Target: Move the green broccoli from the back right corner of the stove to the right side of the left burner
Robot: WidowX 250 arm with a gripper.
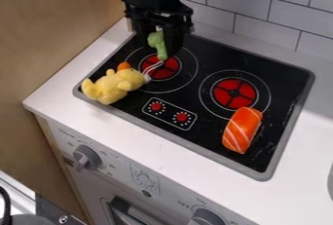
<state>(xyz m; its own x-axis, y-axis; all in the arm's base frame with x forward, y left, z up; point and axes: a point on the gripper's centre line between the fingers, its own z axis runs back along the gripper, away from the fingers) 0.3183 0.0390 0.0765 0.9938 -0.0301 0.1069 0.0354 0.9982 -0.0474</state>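
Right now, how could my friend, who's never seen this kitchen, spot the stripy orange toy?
Find the black stove top, then its right-hand burner. Just below that in the picture lies a chunky orange toy. It has white stripes, unlike the yellow stuffed toy on the left or the green toy at the gripper.

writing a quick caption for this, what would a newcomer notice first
Probably the black gripper holding a green toy by the black cooktop's left red burner. Next, the yellow plush toy at the cooktop's left corner and the striped orange salmon sushi toy beside the right burner.
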